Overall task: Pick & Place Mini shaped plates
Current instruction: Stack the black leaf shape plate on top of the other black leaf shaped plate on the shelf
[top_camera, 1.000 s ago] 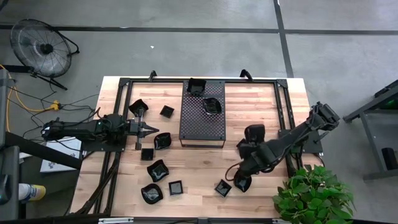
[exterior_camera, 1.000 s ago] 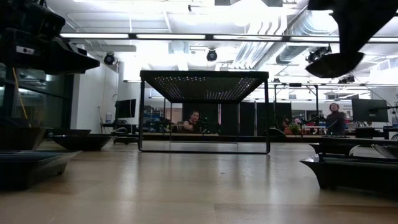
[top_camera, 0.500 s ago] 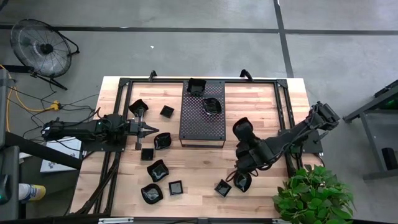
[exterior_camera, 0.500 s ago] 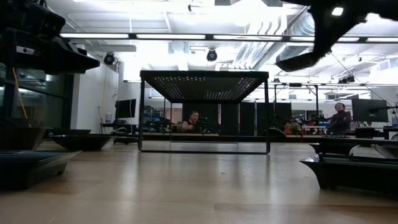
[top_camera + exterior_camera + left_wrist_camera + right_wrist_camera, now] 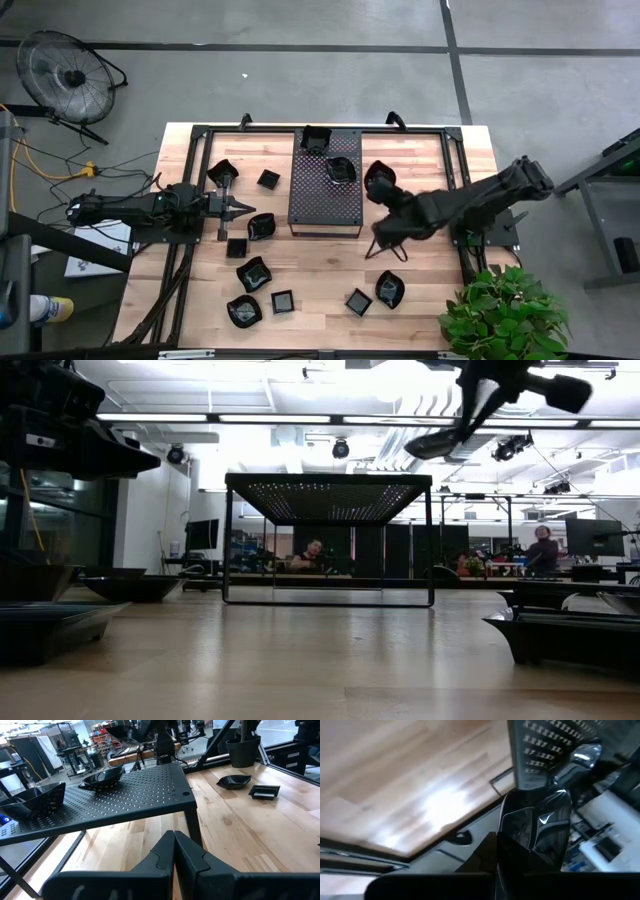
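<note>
Here the right claw grips a mini plate beside the tray.

**Wooden table and what rests on it**

A light wooden table is seen from above, edged by a black metal frame. A perforated black tray on legs is stood at the far middle, with two plates carried on top of it (one at its far edge, one just right of centre).

To the left of the tray, small glossy black plates are laid directly on the wood: one by the frame, a square one nearer the tray, another beside the tray's near-left corner. Further plates are spread along the near side, two towards the right.
</note>
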{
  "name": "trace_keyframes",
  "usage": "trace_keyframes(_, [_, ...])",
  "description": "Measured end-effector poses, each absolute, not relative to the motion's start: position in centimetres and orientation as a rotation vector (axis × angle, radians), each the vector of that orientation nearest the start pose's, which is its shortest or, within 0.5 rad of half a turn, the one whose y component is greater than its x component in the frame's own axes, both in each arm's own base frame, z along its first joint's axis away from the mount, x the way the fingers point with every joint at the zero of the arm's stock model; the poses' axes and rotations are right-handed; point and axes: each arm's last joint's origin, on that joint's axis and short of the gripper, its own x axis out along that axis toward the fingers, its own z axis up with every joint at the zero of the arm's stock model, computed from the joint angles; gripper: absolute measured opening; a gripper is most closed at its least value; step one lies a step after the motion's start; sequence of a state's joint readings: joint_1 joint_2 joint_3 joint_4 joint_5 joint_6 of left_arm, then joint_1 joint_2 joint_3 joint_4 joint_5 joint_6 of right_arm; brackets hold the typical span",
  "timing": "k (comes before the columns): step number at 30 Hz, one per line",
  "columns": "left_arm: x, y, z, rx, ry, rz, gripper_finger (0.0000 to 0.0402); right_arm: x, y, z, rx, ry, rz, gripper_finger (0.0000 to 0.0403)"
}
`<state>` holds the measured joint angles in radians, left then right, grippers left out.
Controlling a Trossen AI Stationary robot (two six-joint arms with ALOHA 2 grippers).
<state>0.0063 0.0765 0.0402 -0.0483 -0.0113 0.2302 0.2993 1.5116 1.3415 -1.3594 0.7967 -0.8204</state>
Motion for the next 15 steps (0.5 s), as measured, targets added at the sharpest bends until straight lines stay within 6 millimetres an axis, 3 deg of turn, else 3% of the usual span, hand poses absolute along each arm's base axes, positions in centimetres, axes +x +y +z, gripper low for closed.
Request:
trace_keyframes(8, [10.0, 0.1, 16.7, 0.23, 0.087, 0.008, 0.0001, 27.4, 4.7, 30.8, -1.539, 1.242, 0.344, 0.0])
trace_keyframes(15, [10.0, 0.1, 16.7, 0.23, 0.086, 0.008, 0.0001, 28.6, 2.6, 31.0, -1.594, 1.162, 0.445, 0.0])
